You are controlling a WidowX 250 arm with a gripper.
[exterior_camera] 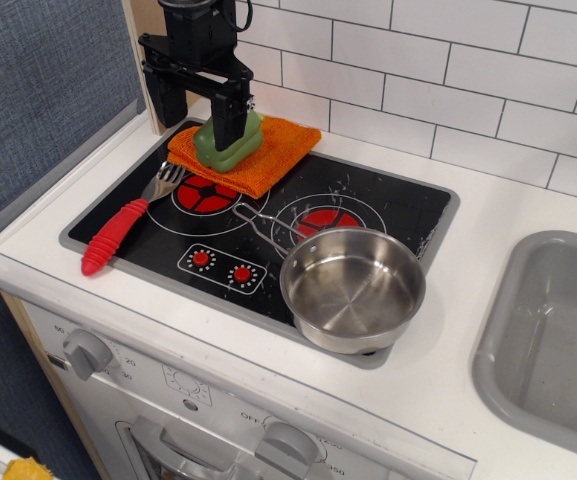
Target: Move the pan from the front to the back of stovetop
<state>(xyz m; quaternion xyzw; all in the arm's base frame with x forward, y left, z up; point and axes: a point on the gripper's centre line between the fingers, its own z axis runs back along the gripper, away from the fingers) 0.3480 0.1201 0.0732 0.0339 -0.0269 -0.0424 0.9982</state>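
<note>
The shiny steel pan [353, 288] sits upright and empty on the front right corner of the black stovetop [393, 198]. It partly covers the right burner ring [328, 220]. Its looped wire handle [260, 226] points back-left. My black gripper [196, 112] hangs over the stovetop's back left corner, far from the pan. Its two fingers stand apart and hold nothing. One fingertip [230, 122] is right at a green object [230, 145] that rests on an orange cloth [258, 152].
A fork with a red handle [114, 236] lies along the stovetop's left side, beside the left burner ring [204, 192]. A grey sink basin [553, 340] is set into the counter at the right. A white tiled wall runs behind. Oven knobs [88, 352] are on the front panel.
</note>
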